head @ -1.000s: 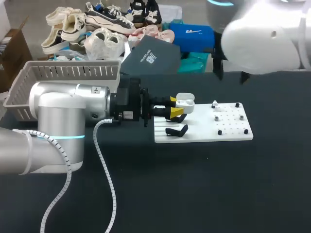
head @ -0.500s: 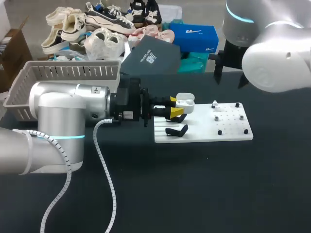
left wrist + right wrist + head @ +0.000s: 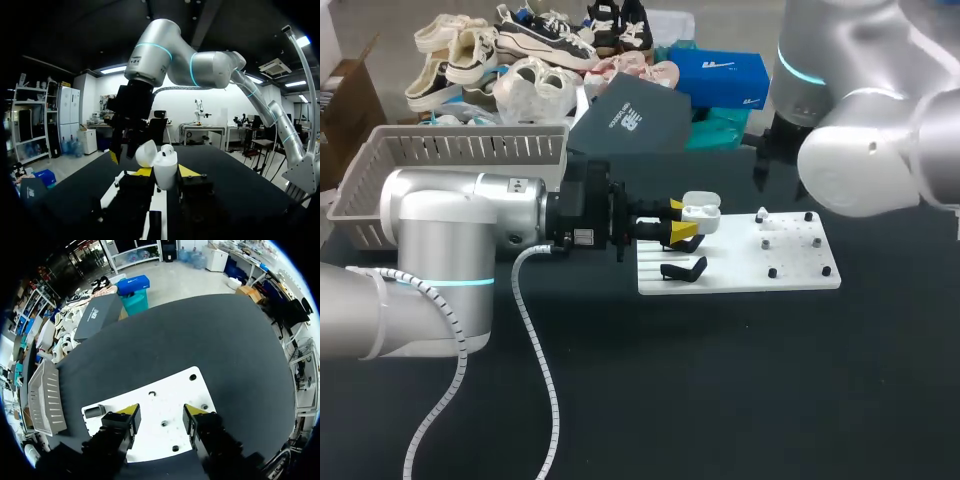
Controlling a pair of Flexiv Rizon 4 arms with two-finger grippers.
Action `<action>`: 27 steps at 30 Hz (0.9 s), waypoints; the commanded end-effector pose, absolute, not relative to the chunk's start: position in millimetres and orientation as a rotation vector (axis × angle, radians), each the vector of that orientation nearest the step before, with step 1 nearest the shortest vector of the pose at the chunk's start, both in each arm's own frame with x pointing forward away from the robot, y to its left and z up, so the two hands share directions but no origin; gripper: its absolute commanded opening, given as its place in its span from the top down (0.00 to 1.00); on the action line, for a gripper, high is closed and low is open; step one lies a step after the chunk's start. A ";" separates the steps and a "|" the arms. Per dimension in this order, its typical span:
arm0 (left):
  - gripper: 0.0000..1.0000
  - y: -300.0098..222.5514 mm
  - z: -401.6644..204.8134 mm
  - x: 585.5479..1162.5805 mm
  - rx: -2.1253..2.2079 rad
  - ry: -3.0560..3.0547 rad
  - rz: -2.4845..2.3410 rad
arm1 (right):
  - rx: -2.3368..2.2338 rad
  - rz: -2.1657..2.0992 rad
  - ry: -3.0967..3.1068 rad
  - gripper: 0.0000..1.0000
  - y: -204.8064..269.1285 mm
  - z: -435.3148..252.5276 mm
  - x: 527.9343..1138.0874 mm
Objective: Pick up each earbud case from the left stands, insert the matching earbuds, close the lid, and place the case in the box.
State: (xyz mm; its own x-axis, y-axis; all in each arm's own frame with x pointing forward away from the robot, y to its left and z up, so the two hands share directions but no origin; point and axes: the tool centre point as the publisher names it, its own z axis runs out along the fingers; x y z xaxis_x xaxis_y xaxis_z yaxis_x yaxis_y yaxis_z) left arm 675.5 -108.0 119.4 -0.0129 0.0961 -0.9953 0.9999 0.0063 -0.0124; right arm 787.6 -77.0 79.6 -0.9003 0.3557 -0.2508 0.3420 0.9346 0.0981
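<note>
Left arm (image 3: 470,225) comes in low over the black surface (image 3: 720,380), and its jaws are clamped on the white earbud case (image 3: 702,211). There's a yellow fingertip (image 3: 144,171) on either side of the case body. The case is over the left end of the white board (image 3: 800,278), just above the black stand (image 3: 685,268). Can't tell if it's resting on anything or just held. Its lid (image 3: 146,153) is flipped open and tilted back. Something small and white pokes out the top of the case, looks like an earbud, but I can't say for sure.

Right arm (image 3: 865,160) comes in from the upper right, and its jaws hang above the board, wide open with nothing between them. From that wrist you look straight down between the yellow tips (image 3: 192,410) onto bare board and a few black pegs (image 3: 193,377). From the left wrist, the right jaws sit just ahead of the case, not touching it.

One little white earbud (image 3: 763,215) sits on the right half of the board among the pegs. The grey basket (image 3: 450,160) is at the back left of the surface, well apart from the case.
</note>
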 end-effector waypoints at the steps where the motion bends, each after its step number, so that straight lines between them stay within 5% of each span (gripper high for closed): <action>1: 1.00 -108.5 118.7 675.6 1.267 1.291 -1.166 | 0.529 0.072 2.838 0.49 -74.1 70.3 795.2; 27: 1.00 -108.5 118.7 675.6 1.267 1.291 -1.166 | 0.554 0.206 2.870 0.56 -61.7 40.4 785.1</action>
State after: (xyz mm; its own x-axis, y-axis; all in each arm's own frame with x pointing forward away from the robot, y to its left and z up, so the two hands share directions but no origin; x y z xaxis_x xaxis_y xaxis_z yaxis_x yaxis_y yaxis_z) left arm 675.5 -108.0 119.4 -0.0129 0.0961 -0.9953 0.9999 0.0063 -0.0124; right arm 785.0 -62.3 43.0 -0.9084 0.3786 -0.1772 0.3494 0.9204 0.1753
